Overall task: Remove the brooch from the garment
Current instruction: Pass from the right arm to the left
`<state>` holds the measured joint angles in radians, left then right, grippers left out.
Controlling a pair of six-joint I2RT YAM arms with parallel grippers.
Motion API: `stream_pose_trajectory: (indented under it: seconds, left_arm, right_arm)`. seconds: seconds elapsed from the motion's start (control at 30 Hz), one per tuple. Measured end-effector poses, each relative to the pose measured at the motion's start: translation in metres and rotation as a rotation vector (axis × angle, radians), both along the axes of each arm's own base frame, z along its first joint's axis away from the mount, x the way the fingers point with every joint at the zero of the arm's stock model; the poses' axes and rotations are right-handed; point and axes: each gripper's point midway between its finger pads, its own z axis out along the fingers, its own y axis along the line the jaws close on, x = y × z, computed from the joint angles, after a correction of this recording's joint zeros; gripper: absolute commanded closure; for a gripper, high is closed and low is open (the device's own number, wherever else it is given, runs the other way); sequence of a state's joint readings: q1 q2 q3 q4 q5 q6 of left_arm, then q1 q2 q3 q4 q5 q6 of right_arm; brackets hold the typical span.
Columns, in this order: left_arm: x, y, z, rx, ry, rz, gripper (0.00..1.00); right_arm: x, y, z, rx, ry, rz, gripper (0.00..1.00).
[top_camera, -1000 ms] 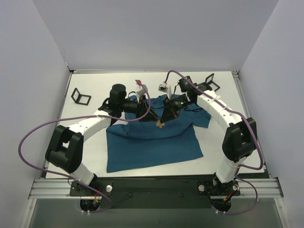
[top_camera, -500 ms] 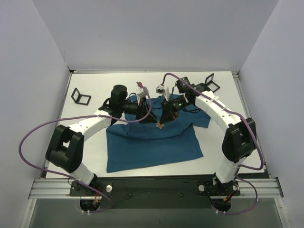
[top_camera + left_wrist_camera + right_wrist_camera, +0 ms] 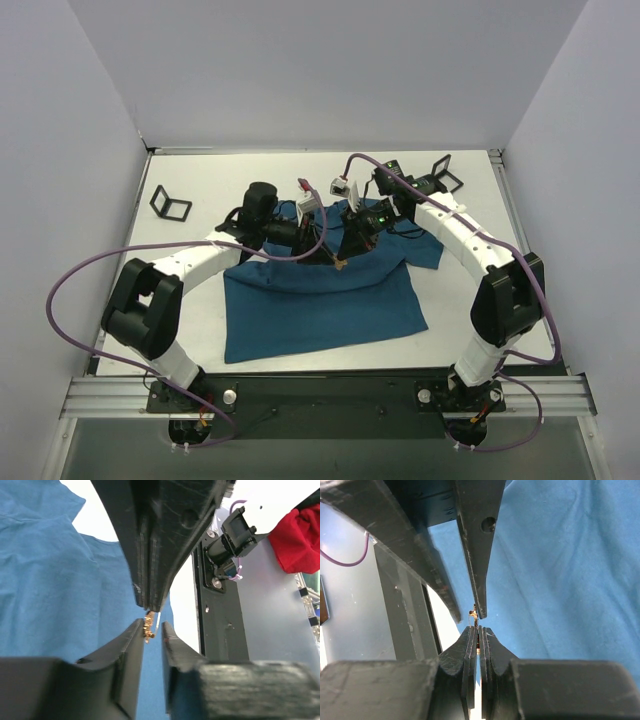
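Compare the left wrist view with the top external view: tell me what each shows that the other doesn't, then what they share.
Left wrist only: the brooch close up, at the shut tips of the right gripper and between the parted fingertips of the left gripper. There is also a red object at the right edge.
Top external only: the whole outline of the garment, both full arms, and one black square frame at the left with another at the right.
Shared: brooch, garment, both grippers.

garment (image 3: 320,300): matt teal cotton cloth, soft, creased.
brooch (image 3: 148,626): gold metal, glinting, rough-edged.
jaws: matt black plastic, finely scuffed.
counter (image 3: 200,190): smooth white, faint sheen.
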<state>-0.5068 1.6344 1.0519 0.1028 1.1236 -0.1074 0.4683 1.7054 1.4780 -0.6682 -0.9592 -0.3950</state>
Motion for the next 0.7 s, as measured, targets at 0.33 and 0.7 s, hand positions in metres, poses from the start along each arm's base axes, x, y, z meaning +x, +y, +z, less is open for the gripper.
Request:
stream_pose_trajectory:
  seconds: [0.33,0.7]
  left_arm:
    - [0.0020,-0.0011,0.0028,-0.007,0.009,0.011,0.74]
    - [0.0022,-0.0026,0.0024,-0.005,0.003,0.014,1.00]
  right_arm:
    - [-0.0015,0.0006,0.0009,0.006,0.006,0.004,1.00]
    - [-0.0037,0.0002,0.0009,0.006,0.017,0.006,1.00]
